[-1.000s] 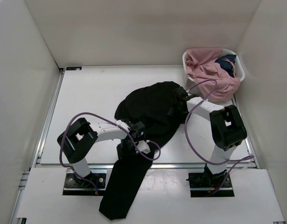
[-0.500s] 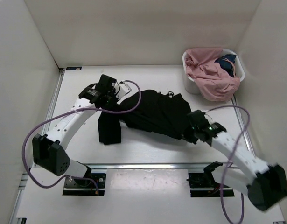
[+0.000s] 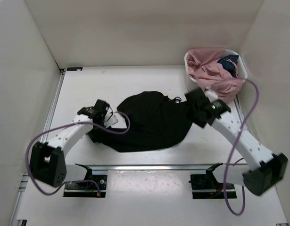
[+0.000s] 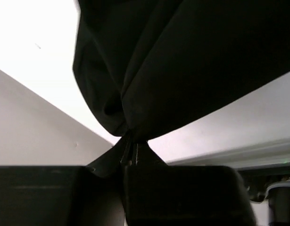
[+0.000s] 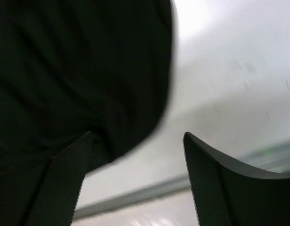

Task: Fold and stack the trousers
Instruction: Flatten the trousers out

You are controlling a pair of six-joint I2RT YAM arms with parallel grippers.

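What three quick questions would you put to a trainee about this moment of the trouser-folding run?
1. True or false: the left end effector is shut on a fold of the trousers.
2. Where does the white basket holding pink clothes stand in the top view? A) near left corner B) far right corner C) dead centre
3. Which end effector stands open at the edge of the black cloth?

Key: 1 true; 2 B; 3 the right end effector.
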